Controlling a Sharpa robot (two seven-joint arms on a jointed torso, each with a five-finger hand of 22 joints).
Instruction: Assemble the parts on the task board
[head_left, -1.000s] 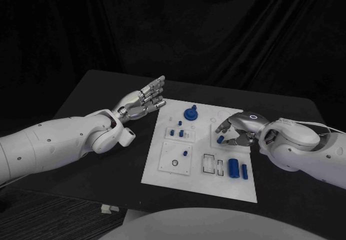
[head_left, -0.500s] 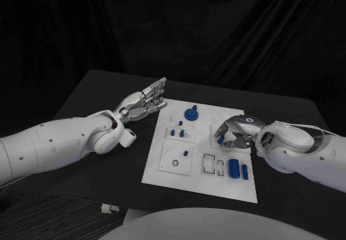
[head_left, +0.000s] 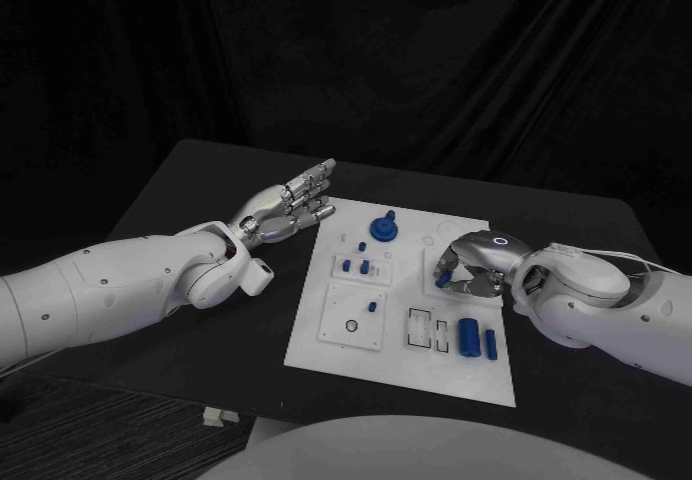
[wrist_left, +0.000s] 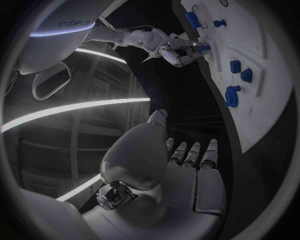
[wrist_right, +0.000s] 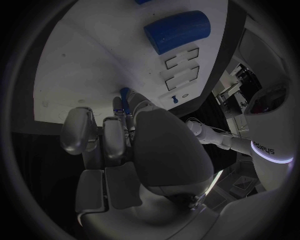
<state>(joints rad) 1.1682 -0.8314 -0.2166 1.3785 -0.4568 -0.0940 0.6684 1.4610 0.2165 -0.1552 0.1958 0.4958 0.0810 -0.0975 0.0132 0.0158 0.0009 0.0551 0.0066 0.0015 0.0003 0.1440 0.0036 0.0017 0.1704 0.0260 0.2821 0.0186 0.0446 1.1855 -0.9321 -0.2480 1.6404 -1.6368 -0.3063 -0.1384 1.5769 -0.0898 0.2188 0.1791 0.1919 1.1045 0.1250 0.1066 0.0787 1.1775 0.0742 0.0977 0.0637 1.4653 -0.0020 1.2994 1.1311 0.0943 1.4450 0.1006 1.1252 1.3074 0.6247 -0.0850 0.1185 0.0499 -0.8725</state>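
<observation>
From my station I see the flat white rectangular task board (head_left: 335, 340) lying in the middle of the black table (head_left: 173, 190). My right hand (head_left: 469, 268) is bent down over the board's right side, fingers curled together on a small blue part (wrist_right: 125, 95). The wrist camera shows that blue piece only as a sliver between the fingertips (wrist_right: 120, 107), so I can't make out its shape or whether it sits in a socket or is lifted clear. I read the hand as pinching it, though the palm covers most of the contact.

My left hand (head_left: 289, 203) hovers beside the board's far left corner, palm flat, fingers straight and side by side, holding nothing.

On the board, the blue round knob-like part (head_left: 382, 228) stands near the far edge. Two small blue pegs (head_left: 355, 266) stand in a raised white block below it, and another small blue peg (head_left: 372, 307) sits on the square white plate nearer me. The big blue cylinder (head_left: 467, 336) lies near the right edge with a slimmer blue bar (head_left: 490, 345) just beside it. Two empty rectangular recesses (head_left: 418, 328) lie left of the cylinder; their outlines are dark.
</observation>
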